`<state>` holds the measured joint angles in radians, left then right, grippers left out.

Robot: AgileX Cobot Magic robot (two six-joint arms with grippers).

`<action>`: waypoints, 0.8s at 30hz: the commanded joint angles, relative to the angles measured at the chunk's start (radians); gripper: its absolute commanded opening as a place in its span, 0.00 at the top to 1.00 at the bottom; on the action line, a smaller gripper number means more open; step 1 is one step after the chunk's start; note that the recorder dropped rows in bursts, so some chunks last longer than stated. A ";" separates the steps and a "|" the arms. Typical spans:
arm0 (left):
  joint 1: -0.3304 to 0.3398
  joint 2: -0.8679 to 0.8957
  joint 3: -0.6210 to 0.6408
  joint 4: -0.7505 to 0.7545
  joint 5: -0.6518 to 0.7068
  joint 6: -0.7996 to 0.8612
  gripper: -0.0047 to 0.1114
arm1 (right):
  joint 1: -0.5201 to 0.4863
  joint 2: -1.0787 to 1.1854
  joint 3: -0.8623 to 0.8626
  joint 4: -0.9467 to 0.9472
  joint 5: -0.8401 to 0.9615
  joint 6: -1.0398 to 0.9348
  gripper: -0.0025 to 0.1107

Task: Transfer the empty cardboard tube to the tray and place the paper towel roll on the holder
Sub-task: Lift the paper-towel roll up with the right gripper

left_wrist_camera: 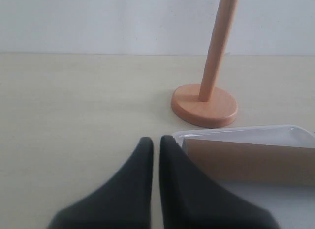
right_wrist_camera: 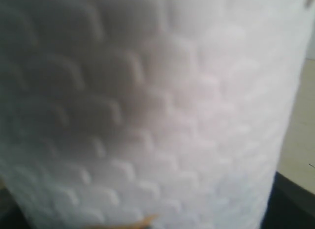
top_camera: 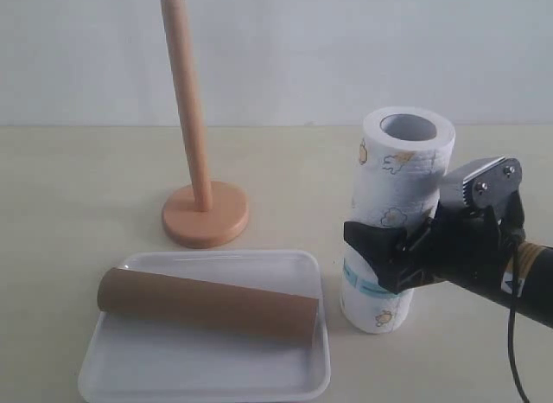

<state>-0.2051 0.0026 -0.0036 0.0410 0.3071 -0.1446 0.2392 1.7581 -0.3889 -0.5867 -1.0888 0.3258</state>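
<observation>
Paper towel roll [top_camera: 402, 187]: stood upright on the table [top_camera: 78, 178] at the right, open core facing up and a teal band low on its side. Its foot was just beside the tray's right end.
Empty cardboard tube [top_camera: 207, 303]: lay on its side inside the tray, running along the tray's length at a slight slant, with its right end close to the right rim.
Tray [top_camera: 173, 373]: sat flat on the table at the front left, in front of the holder.
Holder [top_camera: 203, 214]: stood upright behind the tray with its round base on the table and its dowel bare. It was to the left of the roll and apart from it.
Backdrop: a plain pale wall [top_camera: 363, 48] ran behind the table.
Right gripper [top_camera: 380, 252]: came in from the right edge with its jaws spread wide and clasped round the roll's lower half. The near finger pressed across the roll's front just above the teal band, and the far finger was hidden behind the roll.
Right wrist view: embossed white paper [right_wrist_camera: 147, 116] filled nearly the whole picture, with a dark finger [right_wrist_camera: 293, 202] at each lower corner.
Left gripper [left_wrist_camera: 156, 143]: was empty, its two black fingers drawn together with only a thin slit between them. It was raised above the table just beside the tray's corner [left_wrist_camera: 236, 132] and the tube's end [left_wrist_camera: 246, 160], with the holder [left_wrist_camera: 204, 105] beyond. It did not touch the table.
</observation>
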 commanded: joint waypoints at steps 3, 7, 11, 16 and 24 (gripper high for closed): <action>-0.003 -0.003 0.004 -0.008 0.000 0.006 0.92 | 0.002 -0.002 -0.003 -0.002 -0.013 0.043 0.98; -0.003 -0.003 0.004 -0.008 0.000 0.006 0.92 | 0.002 -0.021 -0.012 -0.012 -0.132 0.043 0.98; -0.003 -0.003 0.004 -0.008 0.000 0.006 0.92 | 0.002 -0.108 -0.078 -0.095 -0.132 0.116 0.98; -0.003 -0.003 0.004 -0.008 0.000 0.006 0.92 | 0.002 -0.225 -0.161 -0.164 -0.006 0.254 0.98; -0.003 -0.003 0.004 -0.008 0.000 0.006 0.92 | 0.002 -0.439 -0.387 -0.334 0.251 0.535 0.98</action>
<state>-0.2051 0.0026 -0.0036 0.0410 0.3071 -0.1446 0.2392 1.3688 -0.7197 -0.8770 -0.8587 0.7818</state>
